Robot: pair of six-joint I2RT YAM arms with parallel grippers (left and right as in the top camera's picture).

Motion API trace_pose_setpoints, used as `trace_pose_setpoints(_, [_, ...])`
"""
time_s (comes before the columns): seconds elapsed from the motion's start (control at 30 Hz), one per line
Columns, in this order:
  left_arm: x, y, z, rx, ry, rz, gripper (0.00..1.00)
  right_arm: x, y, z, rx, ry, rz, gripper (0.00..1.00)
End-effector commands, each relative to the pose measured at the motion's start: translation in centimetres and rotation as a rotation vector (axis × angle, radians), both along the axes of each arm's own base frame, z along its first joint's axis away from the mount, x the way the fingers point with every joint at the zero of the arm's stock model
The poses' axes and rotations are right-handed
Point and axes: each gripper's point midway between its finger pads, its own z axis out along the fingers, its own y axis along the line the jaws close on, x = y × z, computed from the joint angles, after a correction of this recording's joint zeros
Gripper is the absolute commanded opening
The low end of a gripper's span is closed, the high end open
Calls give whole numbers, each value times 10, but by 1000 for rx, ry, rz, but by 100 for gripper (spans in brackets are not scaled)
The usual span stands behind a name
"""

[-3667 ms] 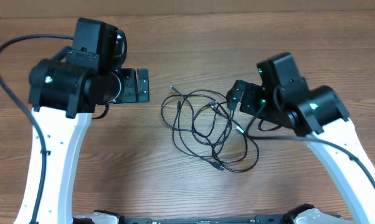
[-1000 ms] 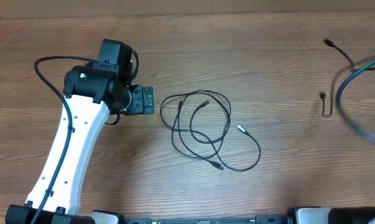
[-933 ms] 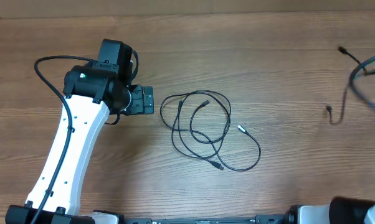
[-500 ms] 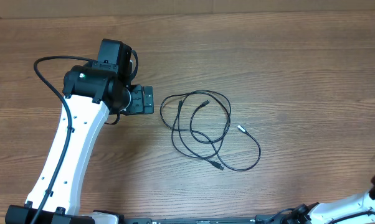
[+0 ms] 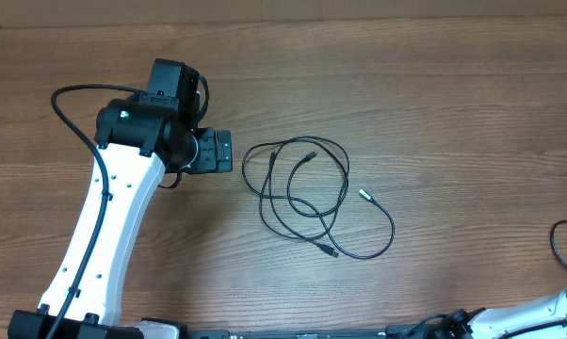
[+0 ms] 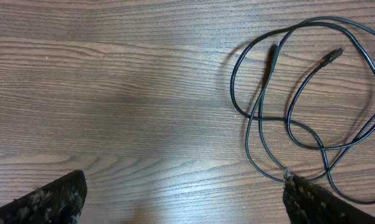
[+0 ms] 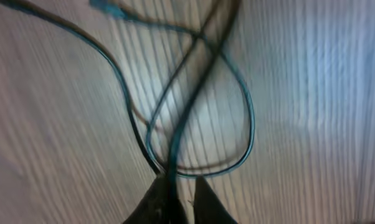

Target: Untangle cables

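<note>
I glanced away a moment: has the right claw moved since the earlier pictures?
Yes. The right claw left the cords at the middle of the table and swung to the near right edge, gripping one cord.

My broad brown wooden table [image 5: 434,113] looks matt, with a fine straight grain and only a soft sheen where light pools. The thin black cables [image 5: 293,188] have a smooth jacket, plastic or rubber by the look, faintly glossy; one small silvery plug tip [image 5: 363,195] reads as bare metal. The long white arm shell [image 5: 105,235] is smooth, slightly shiny plastic, and the boxy black joint housing [image 5: 137,127] above it is duller. On my left gripper [image 6: 184,208], the fingers [image 6: 50,200] look black, coarse and speckled. The dark blurred cord [image 7: 243,118] shows a bluish gloss.
</note>
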Motion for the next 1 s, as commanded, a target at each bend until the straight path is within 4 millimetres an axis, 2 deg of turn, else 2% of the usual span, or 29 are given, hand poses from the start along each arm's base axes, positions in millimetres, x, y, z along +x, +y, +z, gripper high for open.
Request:
trace_pose_setpoints(0.0, [-1, 1, 0, -7, 0, 13, 100, 9, 10, -7, 36, -55, 6, 24])
trace_pose_setpoints(0.03, [-1, 1, 0, -7, 0, 13, 100, 12, 12, -7, 43, -68, 13, 30])
trace_pose_setpoints(0.07, [-1, 1, 0, -7, 0, 13, 100, 15, 14, -7, 49, -79, 24, 46])
trace_pose_setpoints(0.13, [-1, 1, 0, -7, 0, 13, 100, 25, 18, -5, 59, -108, 78, 64])
trace_pose_setpoints(0.23, [-1, 1, 0, -7, 0, 13, 100, 36, 24, 4, 36, -122, 125, 83])
trace_pose_setpoints(0.33, [-1, 1, 0, -7, 0, 13, 100, 37, 22, 32, -63, -103, 150, 100])
trace_pose_setpoints(0.47, [-1, 1, 0, -7, 0, 13, 100, 39, 33, 72, -157, -139, 204, 100])
trace_pose_setpoints(0.53, [-1, 1, 0, -7, 0, 13, 100, 43, 46, 93, -203, -160, 271, 100])
trace_pose_setpoints(0.6, [-1, 1, 0, -7, 0, 13, 100, 51, 61, 105, -224, -173, 370, 100])
trace_pose_setpoints(0.67, [-1, 1, 0, -7, 0, 13, 100, 76, 101, 115, -186, -239, 558, 100])
trace_pose_setpoints(0.73, [-1, 1, 0, -7, 0, 13, 100, 98, 136, 115, -138, -289, 728, 100])
trace_pose_setpoints(0.77, [-1, 1, 0, -7, 0, 13, 100, 110, 161, 114, -112, -292, 832, 100])
trace_pose_setpoints(0.83, [-1, 1, 0, -7, 0, 13, 100, 124, 196, 112, -88, -290, 960, 100])
trace_pose_setpoints(0.87, [-1, 1, 0, -7, 0, 13, 100, 127, 204, 112, -84, -291, 983, 100])
trace_pose_setpoints(0.97, [-1, 1, 0, -7, 0, 13, 100, 145, 256, 106, -55, -297, 1145, 100])
